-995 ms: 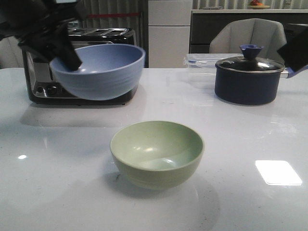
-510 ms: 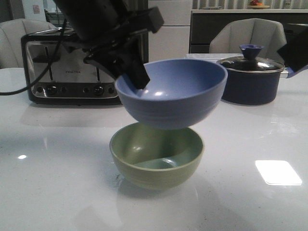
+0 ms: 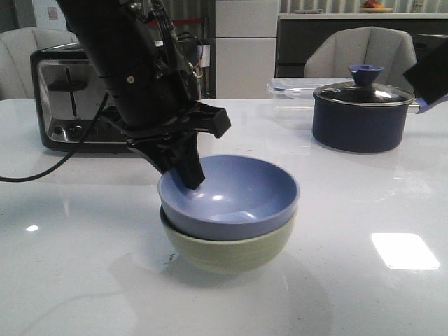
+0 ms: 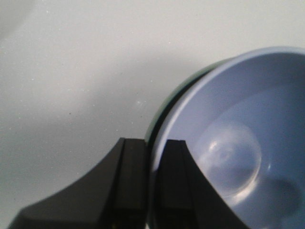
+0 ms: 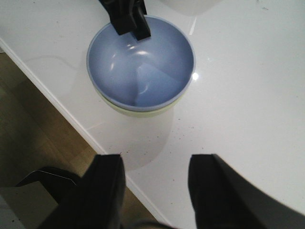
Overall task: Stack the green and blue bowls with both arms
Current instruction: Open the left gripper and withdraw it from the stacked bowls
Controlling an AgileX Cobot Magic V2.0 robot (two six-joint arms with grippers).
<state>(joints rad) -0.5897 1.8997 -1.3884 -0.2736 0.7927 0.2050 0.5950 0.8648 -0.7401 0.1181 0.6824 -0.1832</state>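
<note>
Toaster [image 3: 91, 105] at the far left of the front view is standing at the back of the white table [image 3: 364, 294], with the left arm's cable trailing off toward the left edge. Just right of it, the left gripper [image 3: 187, 171] is reaching down over the near-left rim of the blue bowl [image 3: 231, 192]; in the left wrist view its fingers [image 4: 178, 181] are sitting close together with the rim pinched between them, one inside the bowl and one outside, so it is gripping the bowl by its wall. The blue bowl is sitting nested inside the green bowl [image 3: 231, 255], whose rim is showing as a thin band beneath it, near the table's front centre. Further right and well back, a dark pot with a glass lid [image 3: 362, 112] is standing untouched beside a clear container [image 3: 294, 87]. The right gripper [image 5: 155, 191] is hanging above and well apart from the stack, its jaws spread wide and holding nothing. By my judgement the stacking itself is essentially done; what is remaining is for the left arm to let go of the rim and pull clear without tipping the blue bowl.
</note>
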